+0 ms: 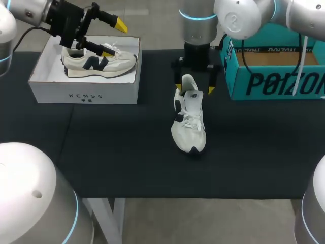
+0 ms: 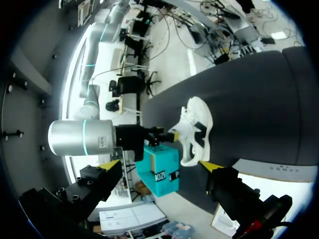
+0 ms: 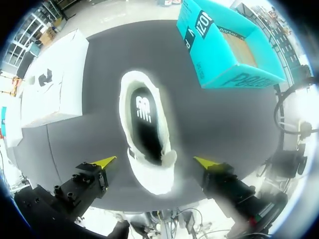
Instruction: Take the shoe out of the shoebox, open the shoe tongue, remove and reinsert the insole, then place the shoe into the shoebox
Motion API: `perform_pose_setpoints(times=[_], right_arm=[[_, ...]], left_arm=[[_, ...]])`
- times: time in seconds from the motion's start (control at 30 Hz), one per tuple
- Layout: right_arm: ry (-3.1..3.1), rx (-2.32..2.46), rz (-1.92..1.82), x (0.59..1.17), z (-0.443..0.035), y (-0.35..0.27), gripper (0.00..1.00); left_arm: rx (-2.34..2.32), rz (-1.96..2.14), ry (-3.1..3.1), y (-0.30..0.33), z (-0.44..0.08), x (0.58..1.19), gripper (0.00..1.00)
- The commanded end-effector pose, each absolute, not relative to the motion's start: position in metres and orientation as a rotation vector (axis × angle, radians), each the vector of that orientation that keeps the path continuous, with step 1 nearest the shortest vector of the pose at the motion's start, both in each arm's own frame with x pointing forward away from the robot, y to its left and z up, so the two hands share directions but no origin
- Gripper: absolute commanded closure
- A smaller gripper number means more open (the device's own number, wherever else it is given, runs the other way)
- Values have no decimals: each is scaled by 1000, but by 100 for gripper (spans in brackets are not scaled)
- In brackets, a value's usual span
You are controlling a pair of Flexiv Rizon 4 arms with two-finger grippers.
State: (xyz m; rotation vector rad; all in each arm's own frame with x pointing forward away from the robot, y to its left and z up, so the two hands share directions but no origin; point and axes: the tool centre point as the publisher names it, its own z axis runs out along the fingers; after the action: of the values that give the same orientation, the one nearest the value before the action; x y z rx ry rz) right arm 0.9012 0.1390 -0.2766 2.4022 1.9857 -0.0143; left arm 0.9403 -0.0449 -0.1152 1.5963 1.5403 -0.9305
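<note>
Black bench: white sneaker upright, presumably for insole access; right tool wide open astride its heel; left tool open, empty.

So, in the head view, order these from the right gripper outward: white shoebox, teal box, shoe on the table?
1. shoe on the table, under the right gripper, between its fingers.
2. teal box, to its right.
3. white shoebox, far left.
</note>
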Motion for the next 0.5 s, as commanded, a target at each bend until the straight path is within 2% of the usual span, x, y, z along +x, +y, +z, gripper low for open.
perform_pose_setpoints(times=[0.03, 0.1, 0.13, 0.2, 0.23, 0.27, 0.5], right_arm=[[1951, 2387, 77, 878, -271, 134, 0], [1971, 2390, 64, 871, -276, 136, 0], [1973, 2391, 54, 869, -280, 136, 30], [1976, 2396, 33, 867, -287, 136, 76], [1974, 2406, 32, 868, -289, 135, 93], [1976, 2410, 38, 868, -291, 134, 100], [2006, 2419, 38, 876, -306, 136, 100]], left_arm=[[1598, -927, 1543, -45, -115, 940, 0], [1598, -927, 1543, -45, -115, 940, 0], [1598, -927, 1543, -45, -115, 940, 0], [1598, -927, 1543, -45, -115, 940, 0], [1598, -927, 1543, -45, -115, 940, 0], [1598, -927, 1543, -45, -115, 940, 0], [1598, -927, 1543, -45, -115, 940, 0]])
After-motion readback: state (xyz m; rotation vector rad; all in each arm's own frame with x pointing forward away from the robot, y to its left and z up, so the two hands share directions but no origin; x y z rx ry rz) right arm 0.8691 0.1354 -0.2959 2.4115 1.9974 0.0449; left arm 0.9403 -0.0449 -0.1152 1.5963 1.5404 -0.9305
